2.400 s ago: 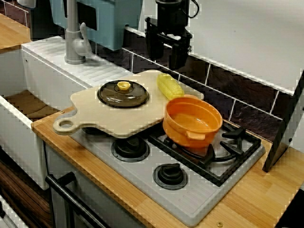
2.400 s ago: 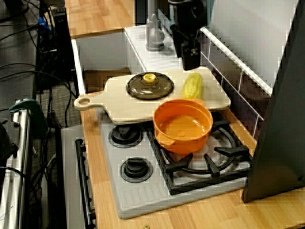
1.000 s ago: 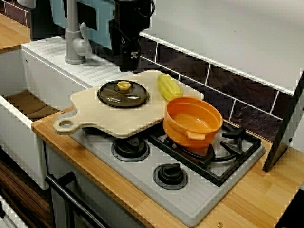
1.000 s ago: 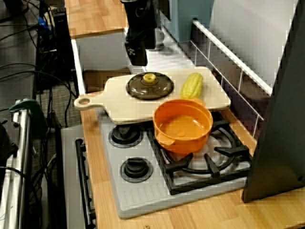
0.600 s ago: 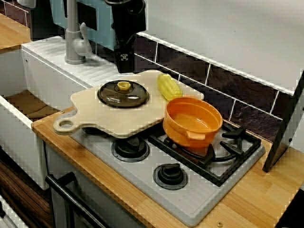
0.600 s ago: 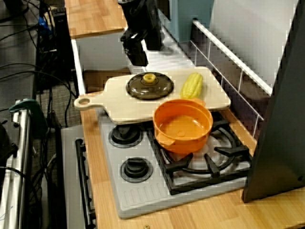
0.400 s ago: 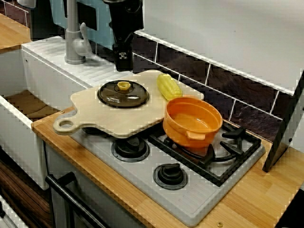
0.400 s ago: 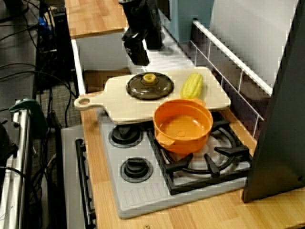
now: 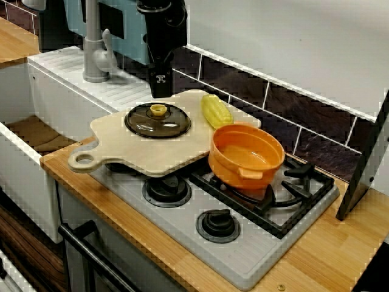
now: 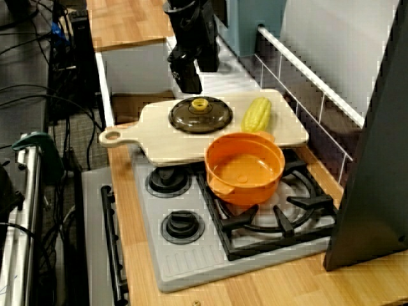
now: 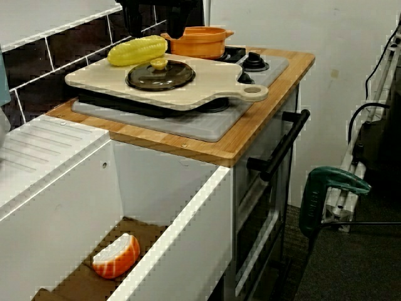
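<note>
View from the side: empty hand point(image 10: 199, 79), spread wide, above and behind brown lid point(image 10: 200, 116) on cutting board point(image 10: 159, 137).

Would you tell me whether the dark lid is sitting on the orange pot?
No, the dark lid lies on the cutting board, while the orange pot stands uncovered.

Even, soft indoor light, faint shadows, no strong glare, all views slightly grainy with jagged, pixelated edges
</note>
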`<state>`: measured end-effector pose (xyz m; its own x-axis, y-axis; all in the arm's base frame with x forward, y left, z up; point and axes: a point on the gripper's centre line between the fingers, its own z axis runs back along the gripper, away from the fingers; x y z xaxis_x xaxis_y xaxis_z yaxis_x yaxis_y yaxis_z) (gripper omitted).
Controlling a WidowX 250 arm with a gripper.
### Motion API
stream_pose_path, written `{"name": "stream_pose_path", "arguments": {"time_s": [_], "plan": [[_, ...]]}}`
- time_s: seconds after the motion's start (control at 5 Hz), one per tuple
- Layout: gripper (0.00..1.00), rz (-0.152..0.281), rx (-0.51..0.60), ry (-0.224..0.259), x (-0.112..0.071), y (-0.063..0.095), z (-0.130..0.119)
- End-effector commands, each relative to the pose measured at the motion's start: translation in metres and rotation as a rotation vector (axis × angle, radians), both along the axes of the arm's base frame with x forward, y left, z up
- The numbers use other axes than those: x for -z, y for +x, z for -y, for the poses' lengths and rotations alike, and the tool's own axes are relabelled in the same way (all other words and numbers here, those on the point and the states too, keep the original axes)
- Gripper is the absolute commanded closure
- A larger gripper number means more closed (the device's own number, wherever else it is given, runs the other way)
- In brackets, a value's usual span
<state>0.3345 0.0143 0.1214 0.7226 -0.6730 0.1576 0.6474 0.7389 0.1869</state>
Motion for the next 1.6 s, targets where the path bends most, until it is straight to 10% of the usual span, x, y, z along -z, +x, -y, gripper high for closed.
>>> {"name": "stream_pose_path", "arguments": {"time_s": [0.0,1.4], "plan": [[0.0,-0.001,0.013,0.018,-0.005,0.002,-0.005],[0.0,-0.071,0.013,0.04,0.004,0.004,-0.01]]}}
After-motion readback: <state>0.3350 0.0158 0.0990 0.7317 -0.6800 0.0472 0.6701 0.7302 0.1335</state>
